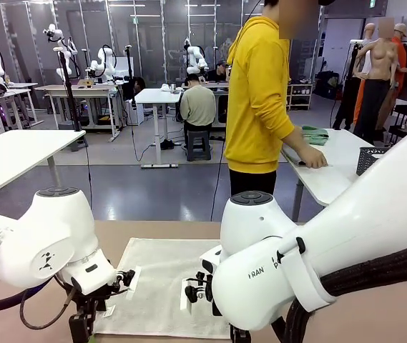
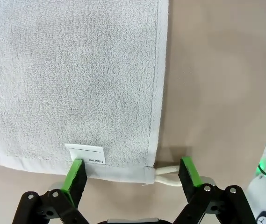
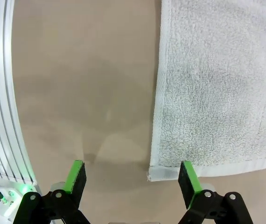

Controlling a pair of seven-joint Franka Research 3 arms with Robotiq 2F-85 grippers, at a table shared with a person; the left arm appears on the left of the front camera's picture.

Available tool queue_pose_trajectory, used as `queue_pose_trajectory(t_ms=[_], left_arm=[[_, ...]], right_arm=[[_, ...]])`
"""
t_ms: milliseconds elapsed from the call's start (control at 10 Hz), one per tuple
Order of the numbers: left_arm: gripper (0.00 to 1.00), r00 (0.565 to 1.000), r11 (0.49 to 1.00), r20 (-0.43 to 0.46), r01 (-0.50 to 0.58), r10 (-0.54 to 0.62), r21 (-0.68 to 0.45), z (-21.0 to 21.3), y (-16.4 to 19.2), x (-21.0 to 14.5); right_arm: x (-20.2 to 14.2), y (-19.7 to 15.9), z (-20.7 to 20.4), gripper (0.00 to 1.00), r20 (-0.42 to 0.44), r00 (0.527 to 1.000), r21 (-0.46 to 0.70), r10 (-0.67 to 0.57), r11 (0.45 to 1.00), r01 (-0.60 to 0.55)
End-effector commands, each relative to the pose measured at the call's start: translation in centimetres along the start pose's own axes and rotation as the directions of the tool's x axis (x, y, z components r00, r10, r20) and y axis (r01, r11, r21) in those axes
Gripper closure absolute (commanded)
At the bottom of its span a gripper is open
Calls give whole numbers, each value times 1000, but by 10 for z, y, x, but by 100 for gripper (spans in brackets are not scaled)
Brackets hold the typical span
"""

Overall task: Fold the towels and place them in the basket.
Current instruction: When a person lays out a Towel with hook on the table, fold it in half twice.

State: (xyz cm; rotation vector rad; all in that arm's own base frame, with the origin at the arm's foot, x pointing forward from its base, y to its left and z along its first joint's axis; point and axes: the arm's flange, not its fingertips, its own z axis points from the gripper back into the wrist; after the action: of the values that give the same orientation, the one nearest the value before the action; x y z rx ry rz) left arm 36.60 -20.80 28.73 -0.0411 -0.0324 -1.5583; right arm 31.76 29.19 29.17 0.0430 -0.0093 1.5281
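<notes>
Tan bench (image 1: 167, 230), matte and plain. Beyond the far edge, toward the right corner: person in a yellow hoodie (image 1: 259, 100), standing, turned to a white side table (image 1: 325, 179) with a folded green cloth (image 1: 316, 134) on it. Beyond the far left corner: another white table (image 1: 13, 153). Farther back: seated person in a pale top (image 1: 198, 106), back turned, on a stool (image 1: 197, 143).

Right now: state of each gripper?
Left gripper: open, empty, straddling the cream-white terry towel's looped corner.
Right gripper: open, empty, over another corner of it.
</notes>
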Motion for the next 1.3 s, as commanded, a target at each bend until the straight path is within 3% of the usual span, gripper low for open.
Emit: queue_pose_trajectory(t_ms=[0, 100, 200, 300, 400, 500, 600, 700, 900, 1200], left_arm=[[9, 1000, 1000, -7, 14, -14, 17, -22, -54, -33], [16, 1000, 1000, -6, 13, -12, 18, -22, -54, -34], [44, 1000, 1000, -9, 11, -11, 19, -23, -54, -34], [76, 1000, 1000, -13, 12, -12, 20, -23, -55, -34], [100, 1000, 1000, -19, 21, -20, 18, -23, -56, -35], [100, 999, 999, -32, 31, -31, 17, -23, -57, -34], [100, 999, 999, -34, 37, -36, 17, -22, -58, -34], [95, 999, 999, -36, 38, -38, 17, -22, -58, -34], [100, 999, 999, -38, 39, -39, 15, -21, -60, -34], [100, 998, 999, -34, 49, -48, 16, -21, -62, -33]], right_arm=[[4, -2, -3, 0, -37, 999, -28, -11, 1000, 10], [4, -2, -5, 0, -37, 999, -24, -14, 1000, 14], [2, -2, -5, 0, -23, 1000, -21, -20, 1000, 20], [1, -2, -4, 29, -16, 1000, -24, -21, 999, 21], [2, -3, -4, 57, -16, 1000, -27, -18, 999, 18], [3, -3, -4, 88, -15, 1000, -27, -20, 999, 20], [3, -3, -5, 100, -14, 1000, -31, -24, 999, 24], [1, -4, -5, 100, -10, 999, -33, -32, 999, 32], [-1, -5, -5, 96, -5, 999, -39, -45, 998, 45], [-9, -10, -8, 100, -19, 996, -43, -82, 996, 81]])
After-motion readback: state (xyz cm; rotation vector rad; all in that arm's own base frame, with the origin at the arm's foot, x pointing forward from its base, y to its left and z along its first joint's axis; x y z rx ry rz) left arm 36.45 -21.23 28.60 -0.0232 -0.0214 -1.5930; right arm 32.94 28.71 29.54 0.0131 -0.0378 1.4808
